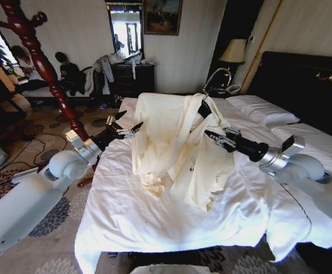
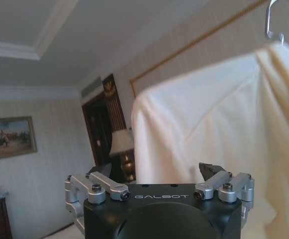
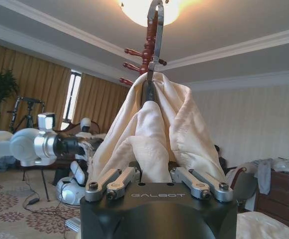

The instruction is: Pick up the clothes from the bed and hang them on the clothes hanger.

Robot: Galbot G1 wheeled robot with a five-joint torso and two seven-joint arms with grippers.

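Note:
A cream garment, the clothes point(image 1: 171, 148), hangs draped over the clothes hanger, above the white quilt of the bed point(image 1: 154, 220). A black shoulder of the hanger point(image 1: 204, 108) and its silvery hook point(image 1: 214, 77) stick out at the top. My right gripper point(image 1: 216, 137) is shut on the cloth from the right; in the right wrist view its fingers point(image 3: 119, 180) pinch the clothes point(image 3: 154, 129) under the hook point(image 3: 154, 35). My left gripper point(image 1: 123, 131) stands open just beside the garment's left edge. Its fingers point(image 2: 211, 172) are spread in front of the clothes point(image 2: 209, 124).
A dark red wooden coat stand point(image 1: 46, 68) rises at the left, close to my left arm. The black headboard point(image 1: 303, 74) and pillows point(image 1: 263, 111) lie to the right. A lamp point(image 1: 233, 51) and a dresser point(image 1: 132, 77) stand behind. Patterned carpet with cables point(image 1: 34, 142) covers the floor.

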